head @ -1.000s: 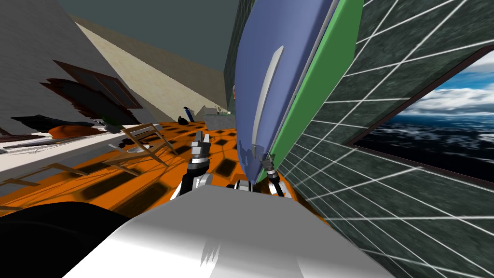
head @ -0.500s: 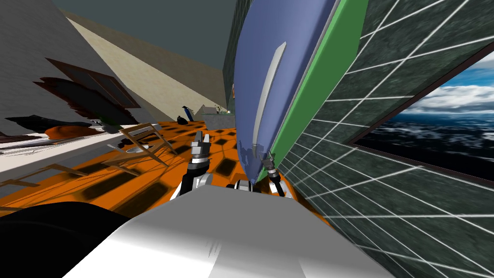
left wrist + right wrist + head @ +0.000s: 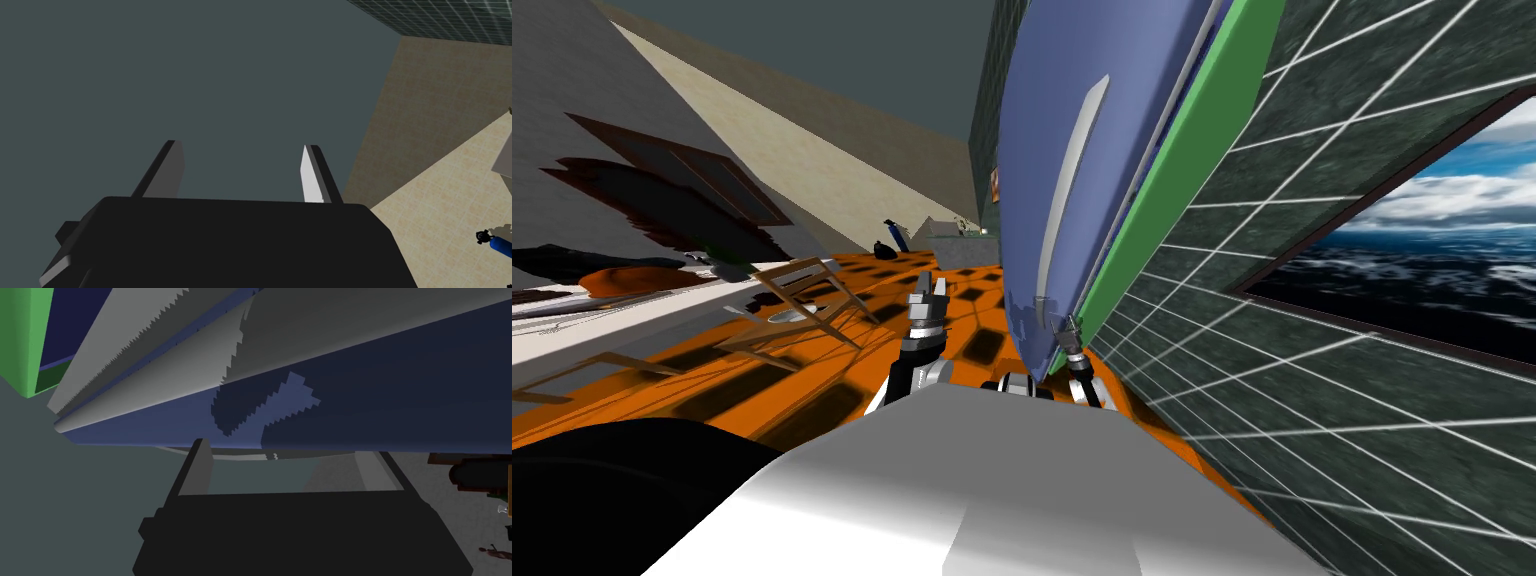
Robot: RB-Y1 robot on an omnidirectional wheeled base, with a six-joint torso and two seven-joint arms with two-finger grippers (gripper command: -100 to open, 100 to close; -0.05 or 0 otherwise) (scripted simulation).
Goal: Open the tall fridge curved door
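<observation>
The tall fridge has a blue curved door (image 3: 1052, 120) with a long grey handle (image 3: 1067, 190) and a green body (image 3: 1192, 150) behind it. My right gripper (image 3: 1065, 328) is at the door's bottom corner, below the handle's lower end. In the right wrist view the blue door (image 3: 390, 388) and its grey edge strip (image 3: 150, 383) lie just past my right gripper (image 3: 286, 460), whose fingers (image 3: 200, 463) stand wide apart with the left one's tip in plain view in front of the door's lower edge. My left gripper (image 3: 927, 292) hangs free over the floor, and it (image 3: 240, 155) is open and empty.
A dark tiled wall (image 3: 1312, 330) with a window (image 3: 1442, 250) runs along the right, close to the fridge. The orange patterned floor (image 3: 812, 370) stretches left. A wooden chair (image 3: 812, 300) and a white counter (image 3: 622, 310) with dark items are to the left.
My head view has shifted slightly. The door's opening-side edge shows a thin gap of lines against the green body that was narrower before. Both grippers stay where they were.
</observation>
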